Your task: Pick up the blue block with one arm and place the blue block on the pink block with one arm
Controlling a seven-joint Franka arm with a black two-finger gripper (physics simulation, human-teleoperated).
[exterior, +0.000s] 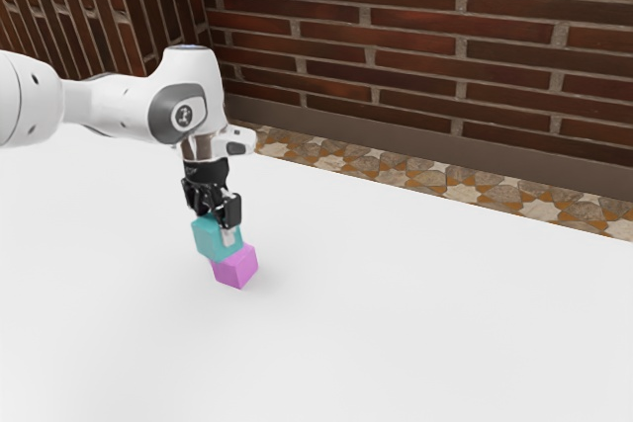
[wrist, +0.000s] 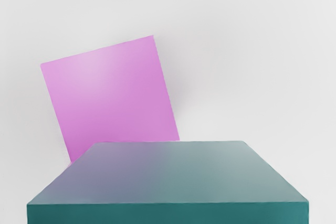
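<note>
Exterior view: hand [exterior: 219,224] pinches blue block [exterior: 208,238] over one edge of pink block [exterior: 235,267], bare table [exterior: 445,294] all around.

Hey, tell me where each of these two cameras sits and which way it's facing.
Exterior view: sits at the arm's side and faces across the white table toward the brick wall. The white arm enters from the exterior view's left, its fingers gripping the blue block over the pink block.
Wrist view: rides on the hand and faces down at the table, with the blue block close under it and the pink block beyond.
Shared: both blocks and the table.
</note>
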